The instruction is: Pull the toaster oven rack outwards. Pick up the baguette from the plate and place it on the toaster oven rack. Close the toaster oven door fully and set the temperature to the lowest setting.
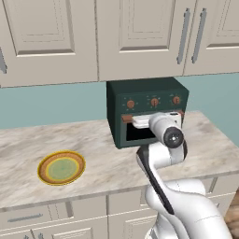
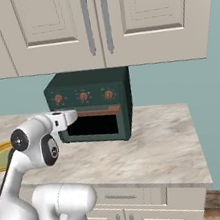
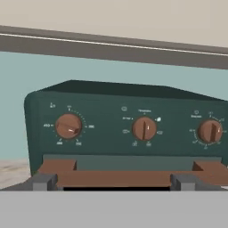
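The toaster oven (image 2: 92, 107) sits at the back of the marble desk (image 2: 154, 150), under the cream wall cabinets (image 2: 91, 18), at about 12 o'clock from the arm. Its toaster oven door (image 2: 95, 125) stands upright and shut, the reddish-brown bar handle (image 2: 98, 112) running along its top edge. In the left base view the arm's wrist covers most of the door, leaving just the left end of the handle and a strip of black glass in sight.

The hand (image 3: 113, 181) is level with that handle and close in front of it. In the hand view its two grey fingertips (image 3: 43, 181) stand far apart at 7 and 5 o'clock, spread wide with the door handle between them; whether they touch the handle cannot be told. Above them, three orange-brown knobs (image 3: 144, 128) run across the oven's front; the printing around the dials is too small to read, and the rightmost dial's ring is cut off by the frame edge.

The plate (image 1: 61, 167) lies on the desk at about 9 o'clock from the oven, well apart from it. In the right base view it is a yellow sliver at the left edge, half hidden behind the arm's elbow. Its pale green centre looks bare. The oven's inside cannot be made out through the dark glass.
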You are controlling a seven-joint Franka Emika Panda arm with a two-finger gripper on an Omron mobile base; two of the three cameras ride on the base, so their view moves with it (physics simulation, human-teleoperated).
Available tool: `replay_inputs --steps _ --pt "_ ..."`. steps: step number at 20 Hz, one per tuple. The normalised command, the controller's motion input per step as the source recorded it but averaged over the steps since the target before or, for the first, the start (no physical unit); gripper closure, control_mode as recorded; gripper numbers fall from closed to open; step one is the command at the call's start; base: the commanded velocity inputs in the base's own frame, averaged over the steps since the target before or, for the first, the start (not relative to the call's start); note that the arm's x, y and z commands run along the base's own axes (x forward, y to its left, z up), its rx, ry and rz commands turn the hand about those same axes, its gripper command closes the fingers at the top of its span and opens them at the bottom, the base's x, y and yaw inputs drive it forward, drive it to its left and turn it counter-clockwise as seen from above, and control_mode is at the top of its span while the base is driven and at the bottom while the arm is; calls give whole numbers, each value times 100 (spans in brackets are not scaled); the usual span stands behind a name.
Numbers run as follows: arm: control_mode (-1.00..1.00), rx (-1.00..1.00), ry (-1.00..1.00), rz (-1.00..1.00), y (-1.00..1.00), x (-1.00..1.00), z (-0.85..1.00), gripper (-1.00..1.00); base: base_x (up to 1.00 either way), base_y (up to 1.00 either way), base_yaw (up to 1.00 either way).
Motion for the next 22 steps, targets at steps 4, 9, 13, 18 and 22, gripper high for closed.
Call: replay_inputs --steps 4,9,13,18,22 --pt "-100 0 -1 0 47 1 0 -100 0 0 0" --pt "-100 0 0 0 37 15 0 -100 0 0 0" --pt "-100 19 0 -2 27 35 0 -100 0 0 0" --pt "-100 41 0 -2 1 20 0 -100 0 0 0" --pt "-100 59 0 -5 0 7 0 -100 0 0 0"
